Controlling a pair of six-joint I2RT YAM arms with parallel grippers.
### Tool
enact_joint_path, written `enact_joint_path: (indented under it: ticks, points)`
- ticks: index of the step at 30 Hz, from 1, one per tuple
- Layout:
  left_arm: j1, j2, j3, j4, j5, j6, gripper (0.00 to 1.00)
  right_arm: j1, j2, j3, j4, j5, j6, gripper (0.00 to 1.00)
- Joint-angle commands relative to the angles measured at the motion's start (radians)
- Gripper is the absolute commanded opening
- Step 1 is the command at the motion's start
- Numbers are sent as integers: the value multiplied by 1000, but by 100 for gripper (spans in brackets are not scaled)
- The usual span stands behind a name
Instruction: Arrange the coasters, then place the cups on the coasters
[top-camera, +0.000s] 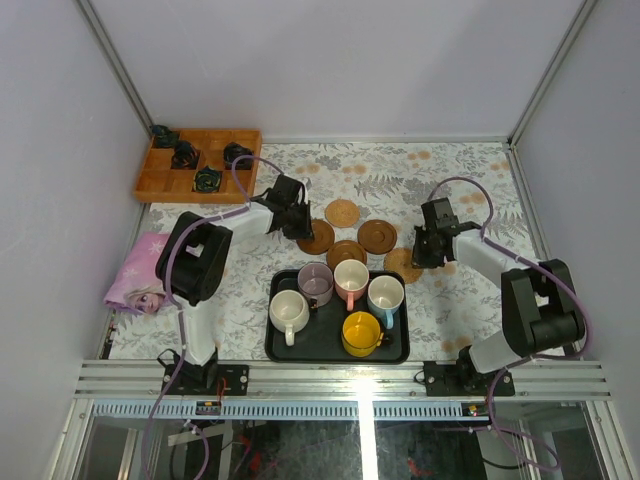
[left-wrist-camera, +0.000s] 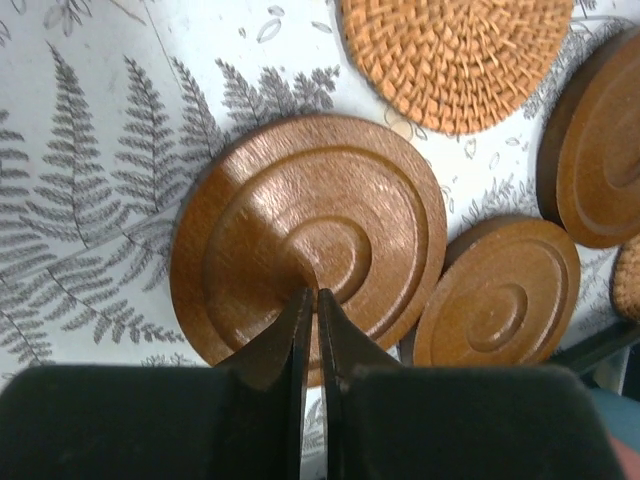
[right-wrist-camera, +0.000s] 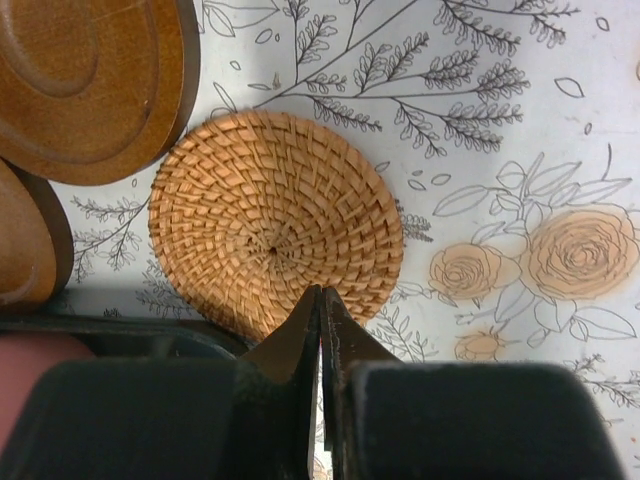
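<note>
Left fingers clenched shut and empty, reaches forward and inward, wrist tipped down over a grooved wooden coaster. Right fingers pinched together too, stretches in opposite, above a woven coaster. Has all five cups sitting in the black tray on the desk, near both coasters.

Left coaster was turned wood, smooth, ring-grooved, with soft sheen. Right coaster was woven cane, rough and matt. Tablecloth looked smooth, printed, faintly glossy. Near tray looked matt black plastic; its cups looked glazed, shiny
</note>
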Motion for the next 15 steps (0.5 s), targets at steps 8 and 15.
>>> enact_joint_path:
  ticks: [8, 15]
  points:
    - [42, 62, 30, -62, -88, -66, 0, -1, 161, 133, -19, 45, 32, 0]
    - [160, 60, 11, -72, -100, -87, 0, -5, 303, 276, -121, 205, 41, 0]
